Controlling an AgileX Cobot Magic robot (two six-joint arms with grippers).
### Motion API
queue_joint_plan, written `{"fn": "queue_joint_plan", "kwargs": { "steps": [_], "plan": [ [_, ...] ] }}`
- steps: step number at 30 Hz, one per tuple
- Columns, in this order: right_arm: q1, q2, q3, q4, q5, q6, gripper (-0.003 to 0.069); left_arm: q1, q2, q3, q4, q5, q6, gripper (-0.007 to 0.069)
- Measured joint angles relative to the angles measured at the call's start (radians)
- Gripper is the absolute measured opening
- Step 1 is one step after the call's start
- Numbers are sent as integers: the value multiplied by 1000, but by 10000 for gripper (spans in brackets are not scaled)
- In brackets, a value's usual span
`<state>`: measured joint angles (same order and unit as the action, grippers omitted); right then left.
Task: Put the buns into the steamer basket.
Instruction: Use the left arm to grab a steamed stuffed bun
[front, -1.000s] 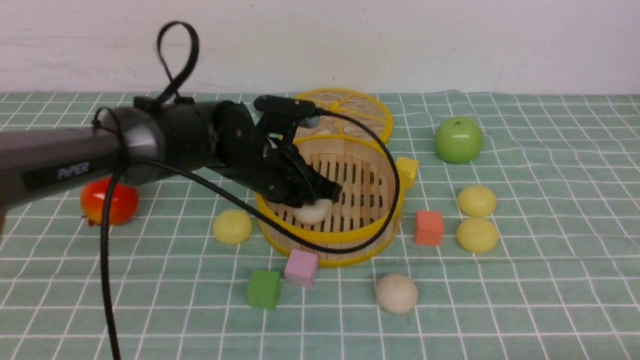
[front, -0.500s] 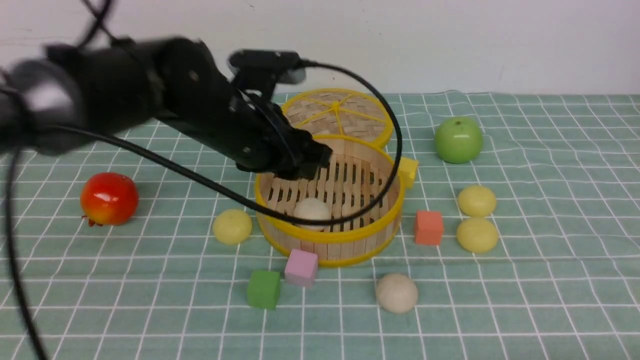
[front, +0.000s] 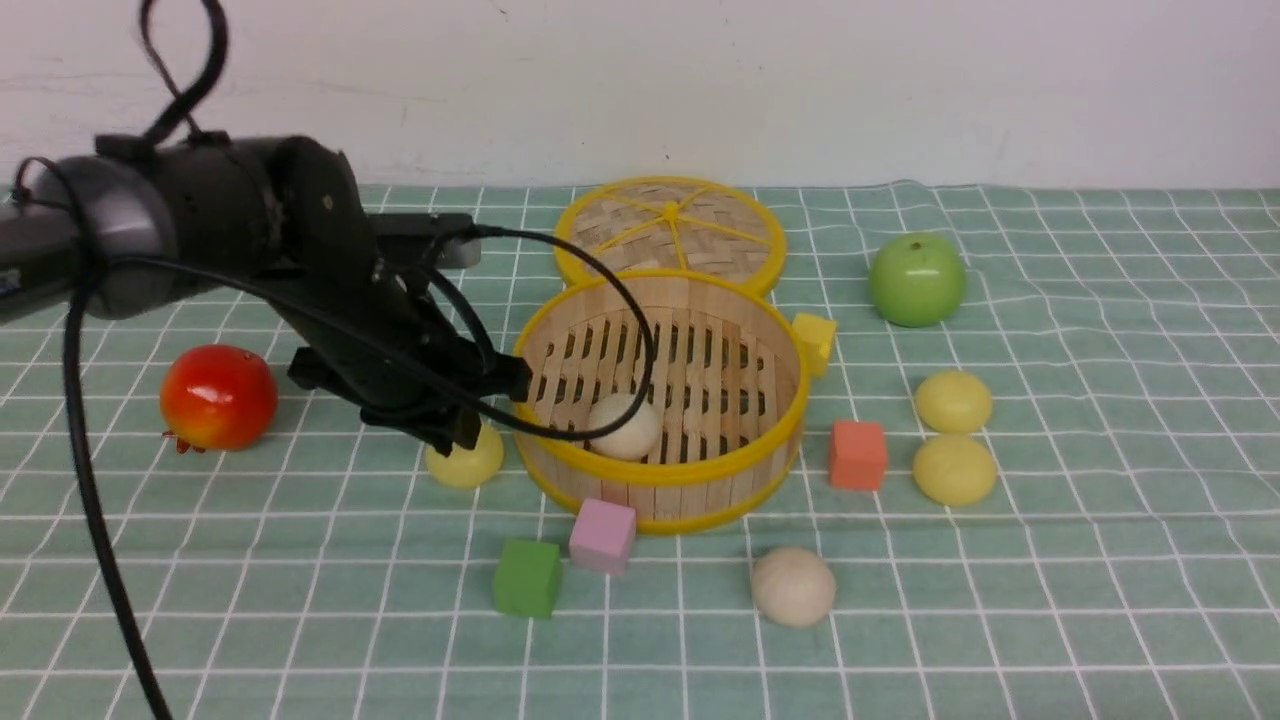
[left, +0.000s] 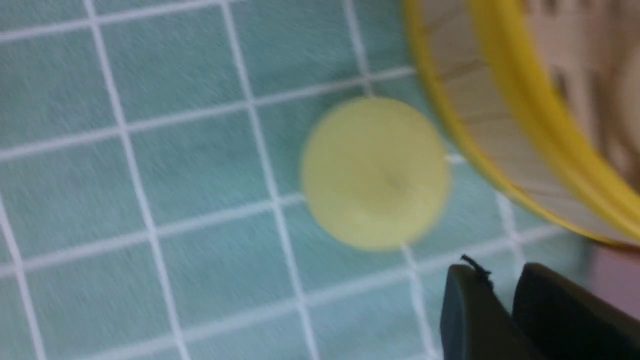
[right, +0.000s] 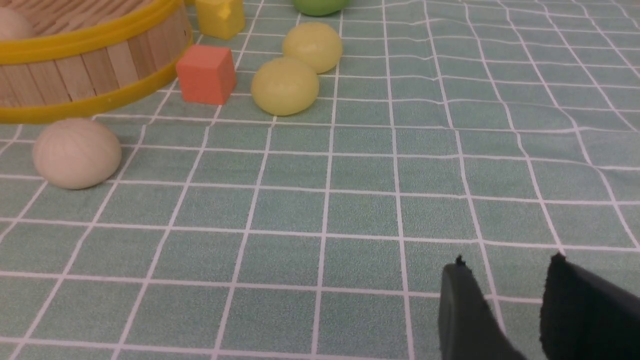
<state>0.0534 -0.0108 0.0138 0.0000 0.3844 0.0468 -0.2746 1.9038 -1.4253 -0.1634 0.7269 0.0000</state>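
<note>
The steamer basket (front: 745, 455) stands mid-table with one off-white bun (front: 623, 427) on its slatted floor. A pale yellow bun (front: 468, 462) lies just left of its wall. My left gripper (front: 487, 408) hovers right over that bun (left: 375, 172), its jaws a little apart and empty, so open (left: 500, 280). Two more pale yellow buns (front: 953, 401) (front: 955, 469) lie right of the basket, and a beige bun (front: 793, 586) lies in front of it. My right gripper (right: 505, 270) is open over bare cloth, well away from the two yellow buns (right: 285, 85); the front view does not show it.
The woven lid (front: 670, 230) lies behind the basket. A red pomegranate (front: 218, 396) sits far left, a green apple (front: 916, 279) back right. Cubes ring the basket: yellow (front: 815, 340), orange (front: 857, 455), pink (front: 603, 535), green (front: 527, 577). The left arm's cable (front: 620, 300) loops over the basket.
My left gripper let go of the off-white bun in the basket, rose, then swung left and down over the yellow bun beside the basket. The bun stays in the basket.
</note>
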Motion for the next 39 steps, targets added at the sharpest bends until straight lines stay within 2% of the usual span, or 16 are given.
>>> {"fn": "queue_joint_plan", "kwargs": {
  "steps": [5, 10, 33, 37, 39],
  "plan": [
    [0, 0, 0, 0, 0, 0, 240, 0, 37, 0, 74, -81, 0, 207],
    [0, 0, 0, 0, 0, 0, 240, 0, 55, 0, 99, -133, 0, 225],
    [0, 0, 0, 0, 0, 0, 240, 0, 117, -1, 94, -203, 0, 236],
    [0, 0, 0, 0, 0, 0, 240, 0, 115, -1, 94, -186, 0, 154],
    [0, 0, 0, 0, 0, 0, 240, 0, 98, -1, 94, -151, 0, 28]
  ]
}}
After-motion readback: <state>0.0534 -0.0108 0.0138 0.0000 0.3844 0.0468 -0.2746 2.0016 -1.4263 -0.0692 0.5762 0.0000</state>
